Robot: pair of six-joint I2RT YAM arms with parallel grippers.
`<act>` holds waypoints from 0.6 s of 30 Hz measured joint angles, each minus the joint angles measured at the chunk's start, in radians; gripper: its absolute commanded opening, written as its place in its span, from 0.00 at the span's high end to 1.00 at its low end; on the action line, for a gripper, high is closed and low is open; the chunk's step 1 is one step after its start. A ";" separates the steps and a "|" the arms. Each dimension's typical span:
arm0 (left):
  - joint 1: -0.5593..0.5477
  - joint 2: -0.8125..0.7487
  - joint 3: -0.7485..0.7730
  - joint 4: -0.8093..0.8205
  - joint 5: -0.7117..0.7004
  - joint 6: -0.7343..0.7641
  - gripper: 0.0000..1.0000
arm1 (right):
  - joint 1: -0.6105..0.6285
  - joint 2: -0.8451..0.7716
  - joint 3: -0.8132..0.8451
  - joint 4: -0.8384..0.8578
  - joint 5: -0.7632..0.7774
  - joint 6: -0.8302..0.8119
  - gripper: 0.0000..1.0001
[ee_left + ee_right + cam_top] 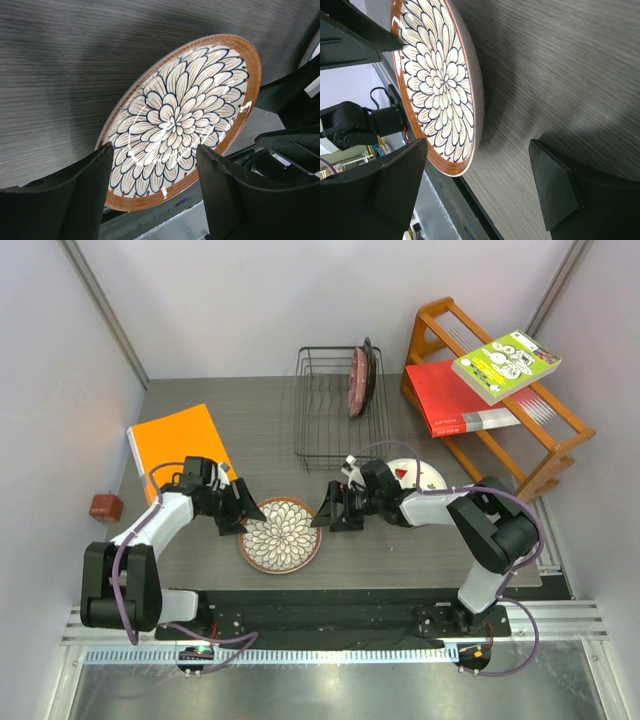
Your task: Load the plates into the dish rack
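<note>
Standing in the dish rack (318, 430), two plates (357, 382); two plates (281, 534) on the table (262, 400).

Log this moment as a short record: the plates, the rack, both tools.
petal plate: flat on the table, between both tools
left tool: open, at the plate's left rim
right tool: open, at the plate's right rim
rack: holds two upright plates at its right side
white plate: on the table, partly under the right arm
left to load: two plates
</note>
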 measured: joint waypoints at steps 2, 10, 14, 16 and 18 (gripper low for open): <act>0.013 0.013 0.019 -0.017 0.013 0.013 0.33 | 0.005 0.010 0.005 0.018 -0.001 0.005 0.11; 0.046 -0.125 0.127 -0.091 0.003 0.092 0.32 | 0.011 0.036 0.024 0.043 -0.001 0.020 0.12; 0.048 -0.129 0.126 -0.132 -0.021 0.083 0.33 | 0.016 0.070 0.057 0.054 -0.004 0.029 0.13; 0.050 -0.068 0.109 -0.140 -0.033 0.078 0.35 | 0.020 0.081 0.069 0.057 -0.005 0.031 0.13; 0.055 -0.018 0.077 -0.150 -0.048 0.074 0.37 | 0.024 0.089 0.076 0.060 -0.008 0.031 0.14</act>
